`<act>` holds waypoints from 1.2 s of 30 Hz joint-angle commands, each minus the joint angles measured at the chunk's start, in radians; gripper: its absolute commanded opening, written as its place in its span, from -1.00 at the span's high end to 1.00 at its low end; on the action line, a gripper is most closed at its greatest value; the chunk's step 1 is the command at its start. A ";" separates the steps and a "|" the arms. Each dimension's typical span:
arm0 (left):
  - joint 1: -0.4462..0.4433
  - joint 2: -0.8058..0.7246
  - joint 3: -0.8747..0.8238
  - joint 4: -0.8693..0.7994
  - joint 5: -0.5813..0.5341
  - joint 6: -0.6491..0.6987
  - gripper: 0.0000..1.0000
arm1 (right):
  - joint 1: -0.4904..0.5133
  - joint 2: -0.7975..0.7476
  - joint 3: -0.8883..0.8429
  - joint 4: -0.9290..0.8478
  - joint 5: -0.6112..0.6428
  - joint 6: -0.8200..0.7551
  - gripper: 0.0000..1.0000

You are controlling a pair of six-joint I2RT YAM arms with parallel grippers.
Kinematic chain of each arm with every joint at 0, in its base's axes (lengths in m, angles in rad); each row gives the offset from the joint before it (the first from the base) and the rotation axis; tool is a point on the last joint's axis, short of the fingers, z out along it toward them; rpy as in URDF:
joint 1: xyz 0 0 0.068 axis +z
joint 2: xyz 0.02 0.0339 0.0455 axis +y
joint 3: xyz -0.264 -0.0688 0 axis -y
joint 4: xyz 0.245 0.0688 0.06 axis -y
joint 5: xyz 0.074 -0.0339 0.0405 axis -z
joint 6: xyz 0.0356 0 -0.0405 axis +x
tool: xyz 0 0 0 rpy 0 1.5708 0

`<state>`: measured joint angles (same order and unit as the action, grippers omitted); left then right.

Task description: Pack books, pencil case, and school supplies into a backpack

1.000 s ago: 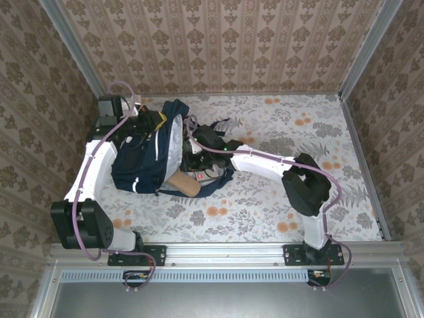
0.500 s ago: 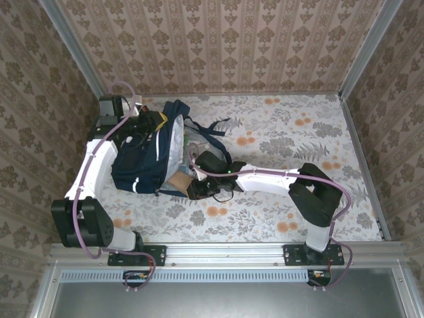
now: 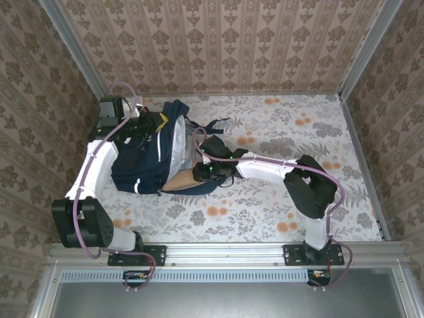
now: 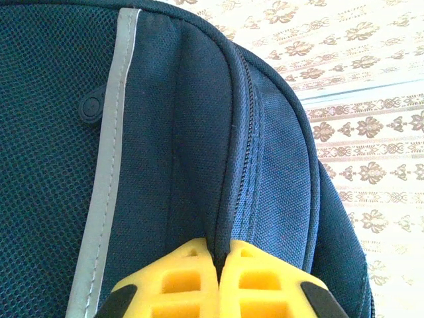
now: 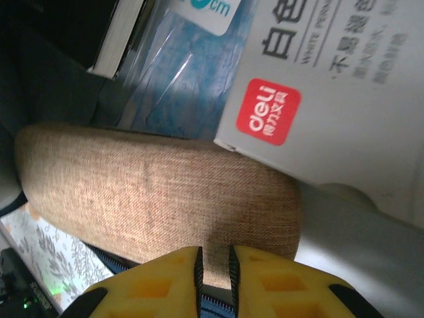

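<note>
Navy backpack [image 3: 142, 162]: left claw [image 4: 222, 255] pinched shut on its zipper seam. Tan case [image 5: 152, 192], at backpack's four o'clock: right claw [image 5: 213, 265] closed, tips against it.

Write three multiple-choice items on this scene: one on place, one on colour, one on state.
1. Where is the tan case?
A) at the opening of the backpack
B) by the far wall
C) on an arm's base

2. What colour is the logo on the pale box?
A) green
B) red
C) black

3. How is the left gripper?
A) wide open
B) holding a book
C) shut on the backpack's seam

Key: 1A, the case pokes from the opening; 2B, a red square shows on the box; 3C, its yellow fingers pinch the seam.
</note>
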<state>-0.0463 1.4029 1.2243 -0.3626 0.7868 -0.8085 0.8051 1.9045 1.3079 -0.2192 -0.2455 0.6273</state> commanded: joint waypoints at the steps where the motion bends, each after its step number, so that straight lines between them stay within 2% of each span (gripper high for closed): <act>1: -0.007 -0.059 -0.003 0.055 0.035 0.039 1.00 | -0.006 0.012 0.046 -0.027 0.036 -0.022 0.52; 5: -0.031 -0.055 -0.007 -0.009 -0.012 0.099 1.00 | -0.001 -0.040 0.011 -0.026 0.026 -0.001 0.43; 9: -0.068 -0.026 0.002 -0.058 -0.047 0.149 0.95 | -0.003 -0.151 -0.082 -0.005 0.085 0.032 0.37; 10: -0.077 -0.021 0.000 -0.060 -0.049 0.156 0.87 | -0.004 -0.175 -0.097 -0.008 0.107 0.036 0.32; 12: -0.096 -0.010 0.004 -0.075 -0.062 0.171 0.46 | -0.007 -0.220 -0.135 -0.015 0.155 0.052 0.28; 14: -0.102 -0.007 0.002 -0.081 -0.062 0.179 0.38 | -0.012 -0.258 -0.173 -0.009 0.179 0.074 0.24; 16: -0.102 -0.018 -0.005 -0.089 -0.071 0.186 0.19 | -0.015 -0.286 -0.203 0.000 0.186 0.092 0.22; 18: -0.102 -0.031 -0.001 -0.127 -0.094 0.206 -0.01 | -0.017 -0.306 -0.229 0.000 0.199 0.116 0.11; 25: -0.035 -0.157 -0.080 -0.244 -0.193 0.230 -0.04 | -0.020 -0.324 -0.278 0.030 0.223 0.170 -0.06; 28: 0.014 -0.243 -0.170 -0.307 -0.245 0.238 -0.03 | -0.020 -0.316 -0.273 0.040 0.217 0.190 -0.12; 36: 0.117 -0.424 -0.447 -0.457 -0.378 0.192 0.01 | -0.018 -0.275 -0.200 0.029 0.192 0.273 -0.45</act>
<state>0.0513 1.0172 0.8394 -0.7246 0.4751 -0.6052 0.7898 1.6077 1.0470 -0.1837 -0.0563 0.8516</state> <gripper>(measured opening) 0.499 0.721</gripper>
